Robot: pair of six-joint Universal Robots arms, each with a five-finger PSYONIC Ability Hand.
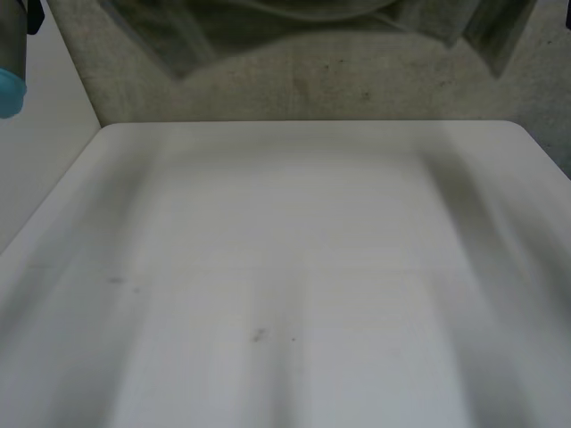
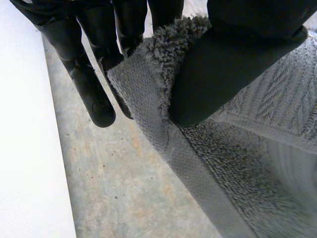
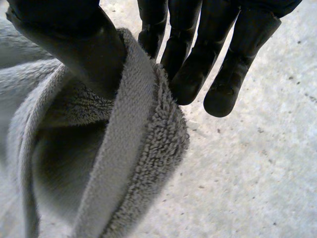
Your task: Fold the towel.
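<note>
The left hand (image 2: 233, 69) is pinching the grey towel (image 2: 247, 163) at a hemmed edge. Its thumb is pressing down on the terry pile where the cloth is folding over, and its straight fingers (image 2: 94, 99) are lying behind the hem, so the hand is closed on the cloth. In the left wrist view a white side wall is running just beside the hand. The towel is hanging above the counter in front of a speckled concrete wall (image 2: 124, 188).

The right hand (image 3: 74, 44) is gripping the towel in the same manner. Its thumb is bearing on the woven band of the hem, and its fingers (image 3: 223, 74) are reaching down on the far side of the cloth, trapping a bunched fold between them. Below this hand the towel is drooping in loose folds in front of the concrete wall, clear of the counter.

In the head view the counter is lying bare apart from a few small dark specks near its middle. At the top of the view a blurred dark grey mass, which looks like the towel (image 1: 268, 31), is hanging in front of the concrete wall. The light-blue cap (image 1: 9, 89) of the left arm is showing off the counter's left side, near its far corner.
</note>
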